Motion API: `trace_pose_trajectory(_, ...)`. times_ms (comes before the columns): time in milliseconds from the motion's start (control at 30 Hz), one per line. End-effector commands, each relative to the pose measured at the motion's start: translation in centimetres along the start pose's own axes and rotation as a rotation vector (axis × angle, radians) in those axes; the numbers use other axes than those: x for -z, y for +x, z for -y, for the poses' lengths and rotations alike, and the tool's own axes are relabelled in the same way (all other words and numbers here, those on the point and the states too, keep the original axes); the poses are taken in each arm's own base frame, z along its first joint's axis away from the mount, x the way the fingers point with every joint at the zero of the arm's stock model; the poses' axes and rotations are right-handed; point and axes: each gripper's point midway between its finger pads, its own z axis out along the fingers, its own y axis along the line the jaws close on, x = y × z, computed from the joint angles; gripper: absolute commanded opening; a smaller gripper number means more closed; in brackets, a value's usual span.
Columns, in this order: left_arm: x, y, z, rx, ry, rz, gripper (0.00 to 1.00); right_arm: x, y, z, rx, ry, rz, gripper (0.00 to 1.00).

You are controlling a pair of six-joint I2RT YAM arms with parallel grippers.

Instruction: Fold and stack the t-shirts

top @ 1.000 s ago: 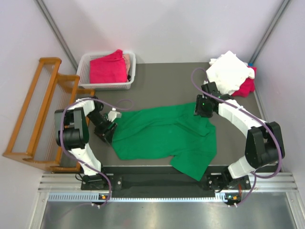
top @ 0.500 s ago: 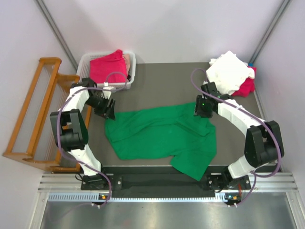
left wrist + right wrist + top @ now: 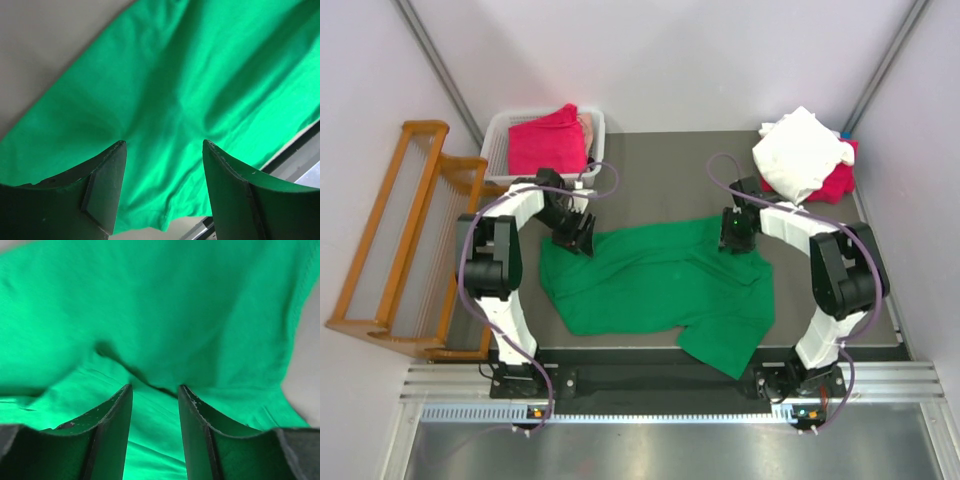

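A bright green t-shirt (image 3: pixel 660 285) lies spread across the dark table (image 3: pixel 660 170); one corner hangs over the near edge. My left gripper (image 3: pixel 575 232) is at the shirt's back left corner. In the left wrist view it (image 3: pixel 164 144) is open, with the green cloth (image 3: pixel 190 75) below and nothing between its fingers. My right gripper (image 3: pixel 733 232) stands over the shirt's back right part. Its (image 3: pixel 155 387) fingers are apart above a fold in the cloth (image 3: pixel 150 305), so it is open. A white t-shirt (image 3: pixel 800 150) lies on a crimson one (image 3: pixel 835 185) at the back right.
A white slatted basket (image 3: pixel 498 140) at the back left holds another crimson shirt (image 3: pixel 545 140). An orange wooden rack (image 3: pixel 395 240) stands off the table's left side. Bare table shows behind the green shirt. Purple cables loop from both arms.
My left gripper swung from the shirt's left edge toward the basket, then right to the shirt's back left corner. The shirt's left side now lies flatter. The right gripper shifted slightly left.
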Motion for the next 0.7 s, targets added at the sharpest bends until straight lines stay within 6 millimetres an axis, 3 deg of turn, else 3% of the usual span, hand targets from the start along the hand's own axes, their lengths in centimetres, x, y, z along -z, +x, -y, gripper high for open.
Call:
trace_pose_trajectory(0,-0.4,-0.2,-0.9,0.009,-0.021,0.02,0.67,0.3,-2.5,-2.1,0.009,-0.073,0.06,0.42)
trace_pose_trajectory(267,-1.0,1.0,-1.9,0.011,-0.063,-0.012,0.67,0.5,-2.3,-3.9,0.044,-0.099,0.052,0.42)
trace_pose_trajectory(667,-0.7,1.3,-1.9,0.007,-0.077,-0.013,0.67,-1.6,0.9,-7.0,0.109,-0.146,-0.028,0.4)
